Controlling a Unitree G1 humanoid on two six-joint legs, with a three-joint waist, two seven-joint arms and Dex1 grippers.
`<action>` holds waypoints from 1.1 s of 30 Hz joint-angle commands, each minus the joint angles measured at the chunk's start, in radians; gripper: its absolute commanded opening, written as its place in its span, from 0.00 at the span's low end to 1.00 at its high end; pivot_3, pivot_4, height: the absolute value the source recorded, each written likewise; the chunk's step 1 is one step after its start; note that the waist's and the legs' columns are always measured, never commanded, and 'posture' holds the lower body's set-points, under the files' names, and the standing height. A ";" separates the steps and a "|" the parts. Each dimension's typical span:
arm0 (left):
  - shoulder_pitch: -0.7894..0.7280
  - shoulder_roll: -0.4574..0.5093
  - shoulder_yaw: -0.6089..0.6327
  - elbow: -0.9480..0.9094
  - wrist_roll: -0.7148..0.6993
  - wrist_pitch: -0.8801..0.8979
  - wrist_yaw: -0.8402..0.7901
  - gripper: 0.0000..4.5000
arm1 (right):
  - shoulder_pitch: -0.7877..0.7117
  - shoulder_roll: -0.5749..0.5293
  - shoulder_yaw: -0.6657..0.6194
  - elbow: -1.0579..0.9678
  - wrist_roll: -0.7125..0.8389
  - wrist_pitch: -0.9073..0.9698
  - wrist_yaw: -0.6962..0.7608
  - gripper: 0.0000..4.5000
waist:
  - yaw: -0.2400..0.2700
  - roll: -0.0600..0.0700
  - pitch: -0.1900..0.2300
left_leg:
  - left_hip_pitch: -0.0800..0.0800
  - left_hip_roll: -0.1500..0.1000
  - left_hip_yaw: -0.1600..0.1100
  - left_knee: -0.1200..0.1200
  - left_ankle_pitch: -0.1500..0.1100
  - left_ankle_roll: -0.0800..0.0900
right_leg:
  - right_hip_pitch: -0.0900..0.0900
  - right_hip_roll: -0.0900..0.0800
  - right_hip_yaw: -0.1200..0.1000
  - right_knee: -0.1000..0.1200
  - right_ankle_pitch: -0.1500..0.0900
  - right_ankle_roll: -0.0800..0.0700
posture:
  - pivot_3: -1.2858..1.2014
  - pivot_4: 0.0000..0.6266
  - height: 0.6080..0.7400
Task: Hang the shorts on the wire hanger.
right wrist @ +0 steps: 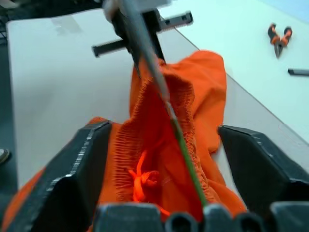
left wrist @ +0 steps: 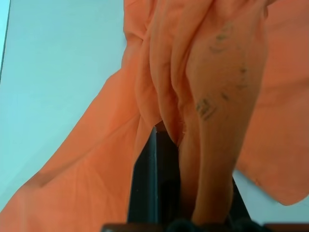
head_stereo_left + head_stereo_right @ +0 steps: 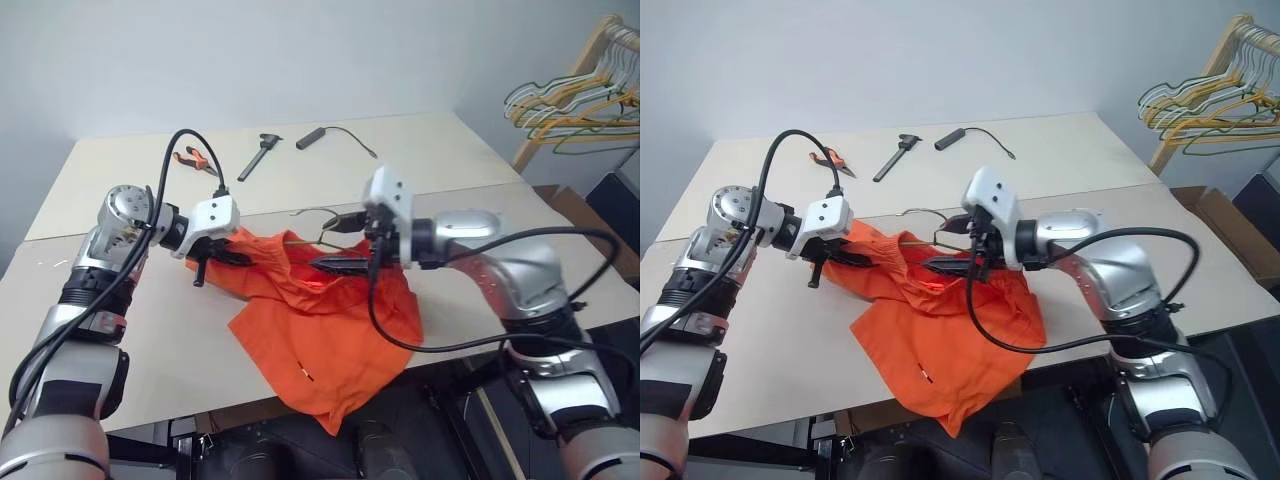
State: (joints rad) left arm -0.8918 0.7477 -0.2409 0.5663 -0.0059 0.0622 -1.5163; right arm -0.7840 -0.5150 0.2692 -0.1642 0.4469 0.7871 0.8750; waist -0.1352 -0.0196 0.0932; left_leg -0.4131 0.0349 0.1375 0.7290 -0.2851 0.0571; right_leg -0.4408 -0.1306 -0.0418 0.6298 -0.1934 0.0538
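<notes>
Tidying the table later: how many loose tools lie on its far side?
3: orange-handled pliers leftmost, a black caliper-like tool in the middle, a black corded stick rightmost. More may lie hidden behind the arms.

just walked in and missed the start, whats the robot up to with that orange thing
It is trying to get the orange shorts onto a thin wire hanger. The left claw is shut on one end of the waistband, holding it up off the table. The right claw is open at the waistband's middle, where the hanger wire runs. The rest of the shorts droops over the table's near edge.
</notes>
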 commanded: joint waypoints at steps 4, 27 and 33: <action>-0.013 0.017 0.024 -0.027 -0.015 -0.008 -0.009 0.00 | -0.054 0.044 0.000 0.035 -0.038 -0.075 0.032 0.33 | -0.013 0.000 0.000 | -0.001 0.000 0.000 0.000 0.000 0.000 | 0.000 0.000 0.000 0.000 0.000 0.000 | 0.44 0.08 1.00; -0.027 0.094 0.124 0.020 -0.112 -0.050 -0.090 0.80 | -0.012 0.021 -0.025 0.084 -0.067 -0.226 0.184 0.00 | -0.017 0.000 0.000 | 0.001 0.000 0.000 0.000 0.000 0.000 | 0.001 0.000 0.000 0.000 0.000 0.000 | 0.46 0.09 1.00; 0.020 0.106 0.083 0.046 -0.032 -0.176 -0.039 1.00 | -0.014 0.020 -0.041 0.083 -0.061 -0.226 0.188 0.00 | -0.015 0.000 0.000 | 0.001 0.000 0.000 0.000 0.000 0.000 | 0.001 0.000 0.000 0.000 0.000 0.000 | 0.45 0.10 1.00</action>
State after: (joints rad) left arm -0.8693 0.8411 -0.1522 0.6059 -0.0607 -0.0764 -1.5714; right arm -0.7910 -0.4872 0.2707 -0.0680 0.3749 0.5898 1.0605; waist -0.1497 -0.0195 0.0932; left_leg -0.4118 0.0353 0.1371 0.7291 -0.2849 0.0569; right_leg -0.4403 -0.1305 -0.0418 0.6301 -0.1932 0.0539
